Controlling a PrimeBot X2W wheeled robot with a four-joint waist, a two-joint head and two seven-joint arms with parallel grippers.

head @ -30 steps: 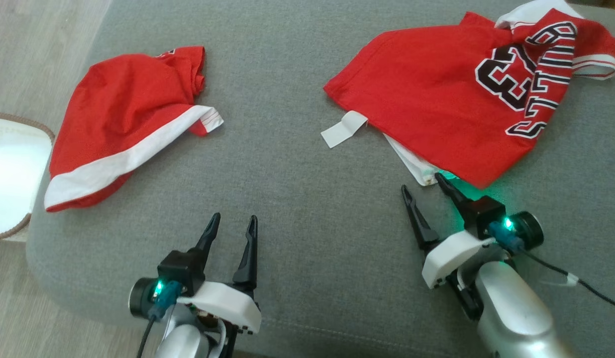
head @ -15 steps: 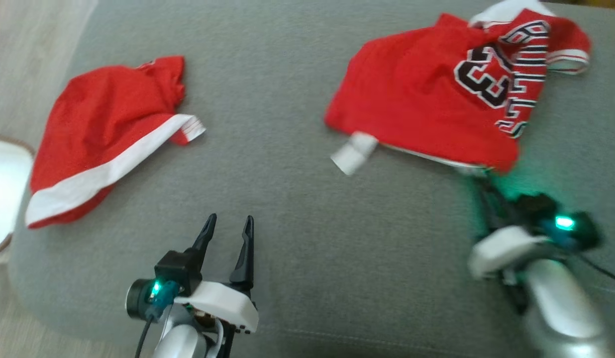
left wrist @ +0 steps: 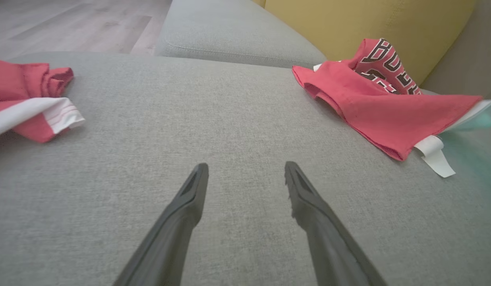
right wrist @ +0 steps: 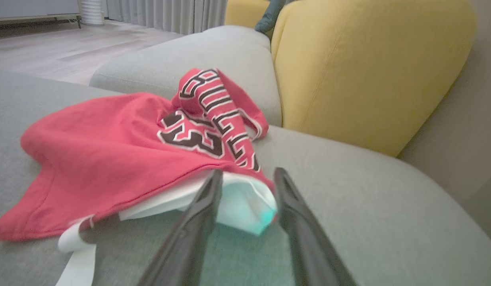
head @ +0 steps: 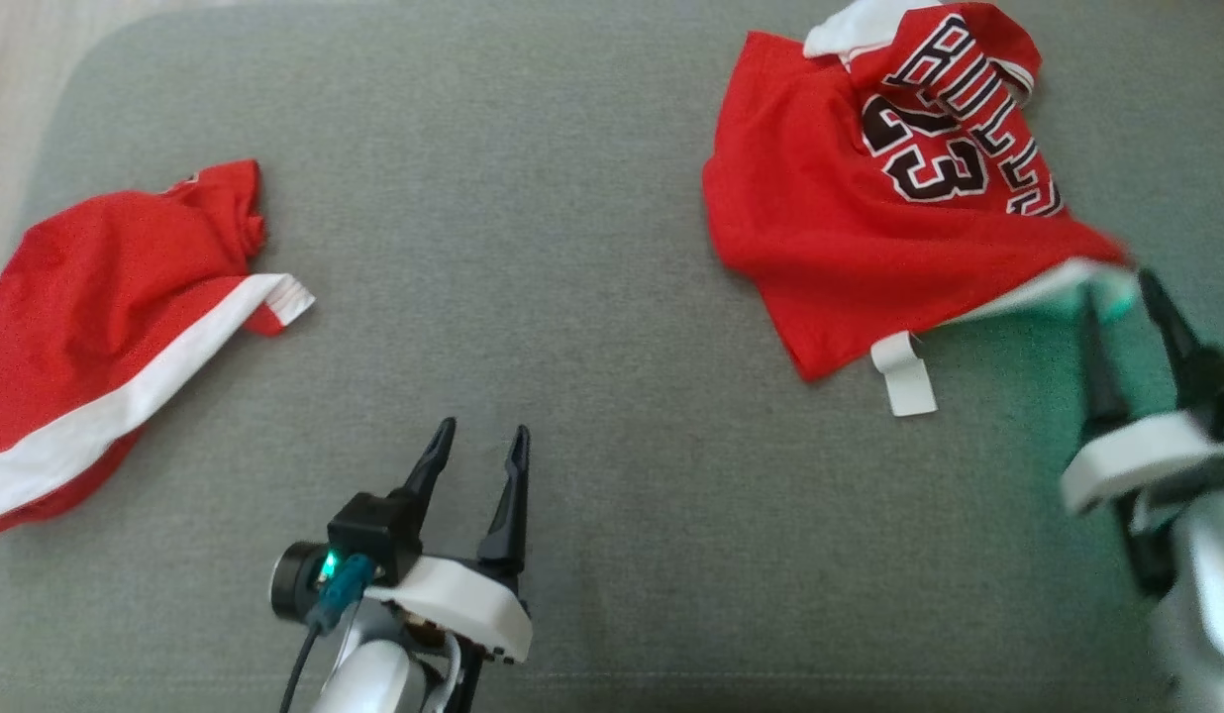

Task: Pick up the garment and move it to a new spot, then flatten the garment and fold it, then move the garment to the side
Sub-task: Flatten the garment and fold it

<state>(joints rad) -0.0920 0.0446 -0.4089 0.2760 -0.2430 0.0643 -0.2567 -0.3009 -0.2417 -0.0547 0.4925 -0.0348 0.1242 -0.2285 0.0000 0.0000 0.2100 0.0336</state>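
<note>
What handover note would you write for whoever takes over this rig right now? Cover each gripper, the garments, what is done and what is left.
Left gripper: open, empty, over the grey sofa cushion.
Right gripper: open, with the red Bulls jersey's white hem corner between its fingers, not pinched.
Jersey: crumpled at the cushion's right.
Second red garment with white band: at the left, apart from both grippers.
Done: no flattening or folding shows.
Left: grip, flatten, fold, move aside.

Left claw (head: 482,428), right claw (head: 1117,287), fingers apart.
</note>
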